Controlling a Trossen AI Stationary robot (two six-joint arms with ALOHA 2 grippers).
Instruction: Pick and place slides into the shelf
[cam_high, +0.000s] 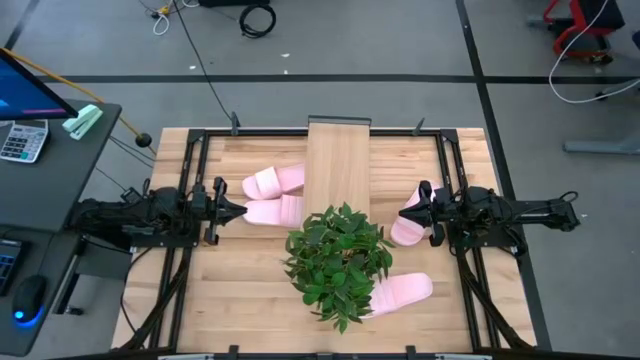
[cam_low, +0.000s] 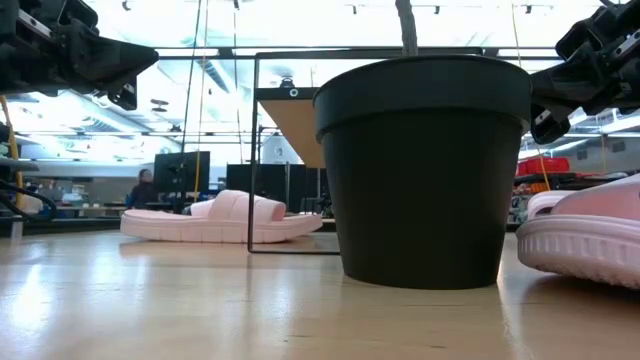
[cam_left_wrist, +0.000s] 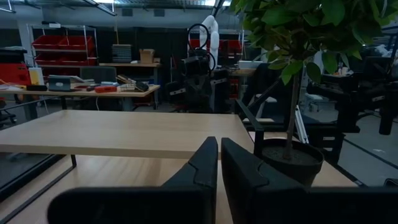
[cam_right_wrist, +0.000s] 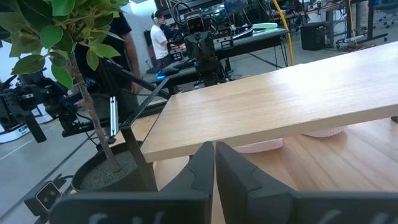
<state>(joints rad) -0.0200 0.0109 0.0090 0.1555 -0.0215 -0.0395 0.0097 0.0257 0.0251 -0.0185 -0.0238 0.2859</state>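
Slides (cam_high: 274, 196) pale pink, broad-strapped, seemingly foam, beside the shelf (cam_high: 338, 165); left gripper (cam_high: 243, 209) and right gripper (cam_high: 406, 211) closed, empty

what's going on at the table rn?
Nothing is held. The left gripper and right gripper are both shut and empty, either side of the light-wood plank shelf. Four pale pink foam slides lie on the butcher-block table; none are on the shelf. A potted green plant stands mid-table.
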